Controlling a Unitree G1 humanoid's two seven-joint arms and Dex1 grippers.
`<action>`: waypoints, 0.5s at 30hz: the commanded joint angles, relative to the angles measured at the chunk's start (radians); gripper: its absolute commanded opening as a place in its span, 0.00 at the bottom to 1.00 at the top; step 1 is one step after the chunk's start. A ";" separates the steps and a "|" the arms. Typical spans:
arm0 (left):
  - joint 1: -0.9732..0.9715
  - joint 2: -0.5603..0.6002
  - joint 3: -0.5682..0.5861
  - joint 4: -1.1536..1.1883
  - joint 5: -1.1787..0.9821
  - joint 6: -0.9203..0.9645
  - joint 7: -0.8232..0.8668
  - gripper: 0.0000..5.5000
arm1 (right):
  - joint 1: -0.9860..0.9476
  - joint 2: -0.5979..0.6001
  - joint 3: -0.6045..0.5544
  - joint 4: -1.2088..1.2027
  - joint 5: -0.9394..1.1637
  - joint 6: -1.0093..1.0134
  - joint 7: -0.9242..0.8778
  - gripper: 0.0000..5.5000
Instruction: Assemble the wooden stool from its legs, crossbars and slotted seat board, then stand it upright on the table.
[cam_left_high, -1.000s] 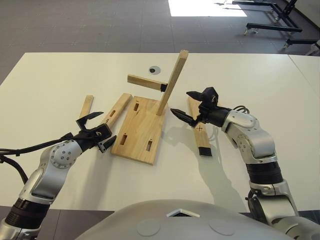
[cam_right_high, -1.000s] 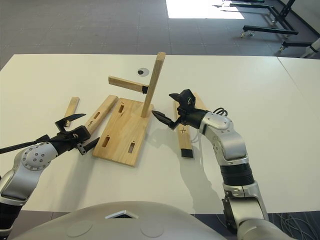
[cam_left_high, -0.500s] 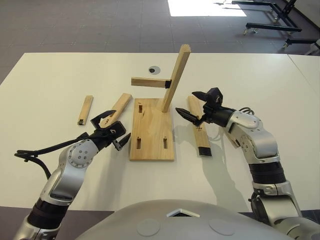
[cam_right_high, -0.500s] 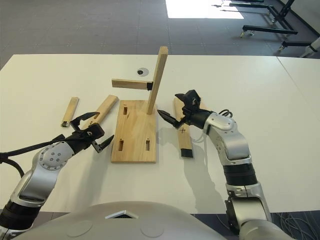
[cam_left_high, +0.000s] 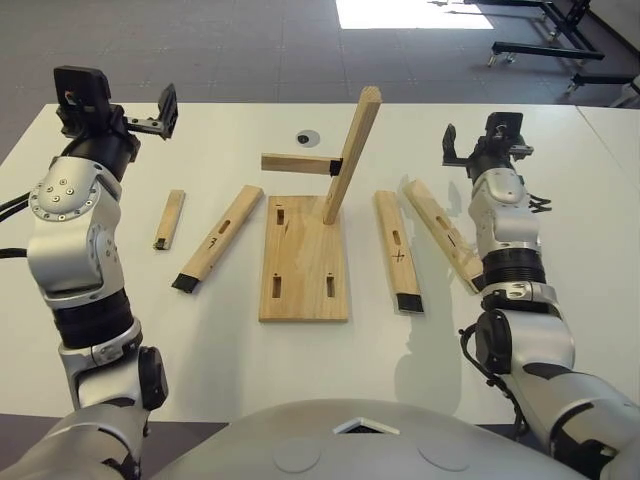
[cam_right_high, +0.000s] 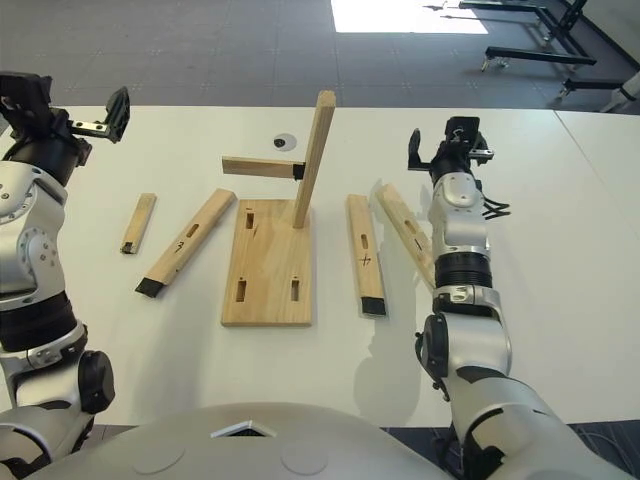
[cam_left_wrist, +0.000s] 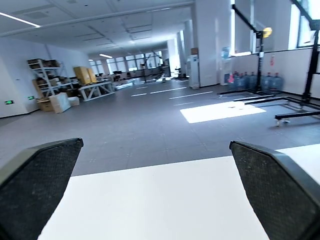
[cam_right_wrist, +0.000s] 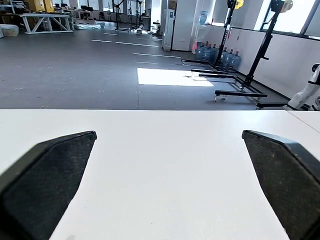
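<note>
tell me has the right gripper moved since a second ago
Yes. The right gripper was over the dark-tipped leg right of the seat board; it has pulled away toward the far edge of the table, open.

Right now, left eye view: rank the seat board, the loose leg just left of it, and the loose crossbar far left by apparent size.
1. seat board
2. leg
3. crossbar
All three lie flat at similar depth, so nearness hardly skews this.

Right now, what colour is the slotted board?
Pale natural wood; the seat board shows best in the right eye view.
</note>
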 joint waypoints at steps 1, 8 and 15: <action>0.016 -0.023 0.000 0.033 0.033 -0.060 0.072 0.98 | -0.059 0.011 -0.015 0.093 -0.010 -0.054 -0.047 0.98; 0.038 0.018 -0.006 0.065 0.031 -0.106 0.064 0.98 | -0.120 -0.049 -0.085 0.201 0.019 -0.105 -0.089 0.98; 0.037 -0.006 -0.046 0.046 0.009 -0.104 0.058 0.98 | -0.229 -0.075 -0.043 0.278 0.038 -0.111 0.153 0.98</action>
